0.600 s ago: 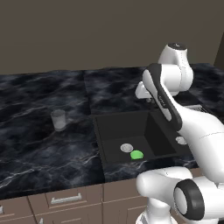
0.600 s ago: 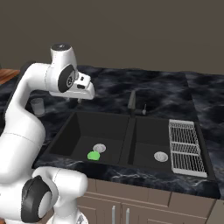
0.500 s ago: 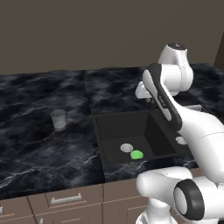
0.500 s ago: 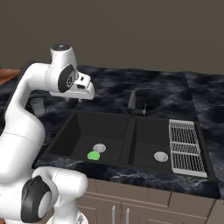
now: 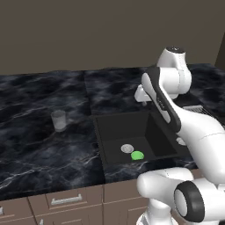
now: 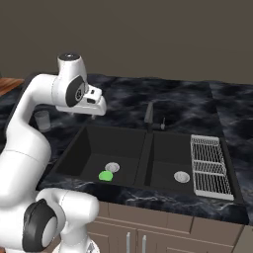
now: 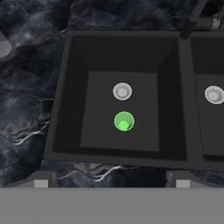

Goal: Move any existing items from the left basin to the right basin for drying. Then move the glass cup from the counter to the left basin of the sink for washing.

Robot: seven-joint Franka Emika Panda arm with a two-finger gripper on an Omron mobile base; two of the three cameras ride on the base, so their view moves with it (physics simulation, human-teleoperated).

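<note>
Hovering high above the matte black two-basin sink, the white arm's fingers stood spread wide and held nothing, their two tips set far apart at the bottom of the hand view. Directly below them lay the left basin, a matte black rectangular well away from the wire rack. On its floor sat the small bright green hollow cup, just beside the round silver drain disc and on the side of it nearer the sink's front edge, the two close together but apart.

From the right base view, the green cup rested near the front of that basin, while the right basin held a silver drain of its own and adjoined the silver wire drying rack. A dark curved faucet rose behind the divider between the basins.

Over on the glossy black marble tabletop with thin white veins, the small clear greyish glass tumbler stood upright, well apart from the sink and to the left of it.
</note>
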